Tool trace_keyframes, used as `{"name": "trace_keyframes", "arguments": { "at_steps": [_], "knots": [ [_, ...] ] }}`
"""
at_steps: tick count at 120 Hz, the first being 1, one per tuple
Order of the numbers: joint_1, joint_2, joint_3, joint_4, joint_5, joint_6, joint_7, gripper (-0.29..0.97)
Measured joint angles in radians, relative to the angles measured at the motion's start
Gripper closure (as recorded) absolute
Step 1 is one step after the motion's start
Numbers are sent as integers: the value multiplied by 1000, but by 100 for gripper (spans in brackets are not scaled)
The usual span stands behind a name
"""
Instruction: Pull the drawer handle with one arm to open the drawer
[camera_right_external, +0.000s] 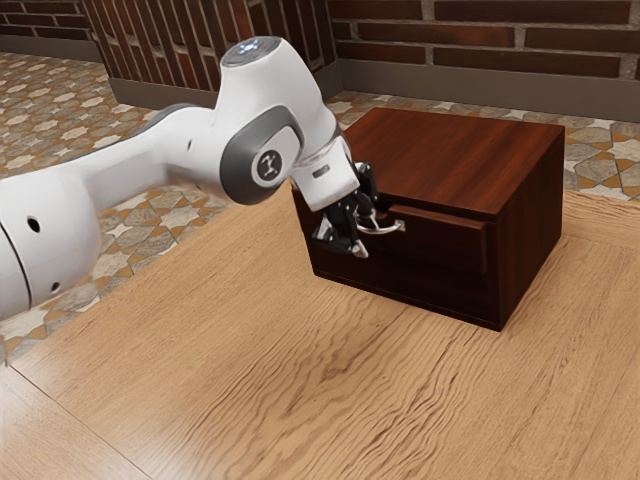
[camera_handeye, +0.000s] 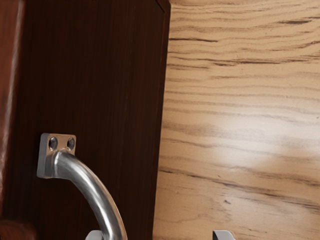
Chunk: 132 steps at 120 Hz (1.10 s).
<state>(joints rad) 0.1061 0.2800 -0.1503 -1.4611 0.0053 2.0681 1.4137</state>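
Okay, arm (camera_right_external: 150, 170) comes in from the exterior view's left, with the gripper (camera_right_external: 358, 238) at frame centre on the drawer (camera_right_external: 440, 250) front. The gripper is spread, not pinching: the metal handle (camera_right_external: 385, 226) runs between the fingers, close by one fingertip (camera_handeye: 93, 235) and apart from the other. The handle (camera_handeye: 85, 180) is bolted to the dark front. The drawer front looks slightly out of the box (camera_right_external: 450, 150), centre-right on the counter (camera_right_external: 300, 380).
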Motion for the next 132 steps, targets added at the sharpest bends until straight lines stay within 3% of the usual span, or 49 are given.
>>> {"name": "trace_keyframes", "arguments": {
  "at_steps": [51, 132],
  "knots": [
    [0, -47, 0, -53, 0, 1, -11, 69],
    [-4, -298, 0, -361, -11, 61, -48, 74]
  ]
}}
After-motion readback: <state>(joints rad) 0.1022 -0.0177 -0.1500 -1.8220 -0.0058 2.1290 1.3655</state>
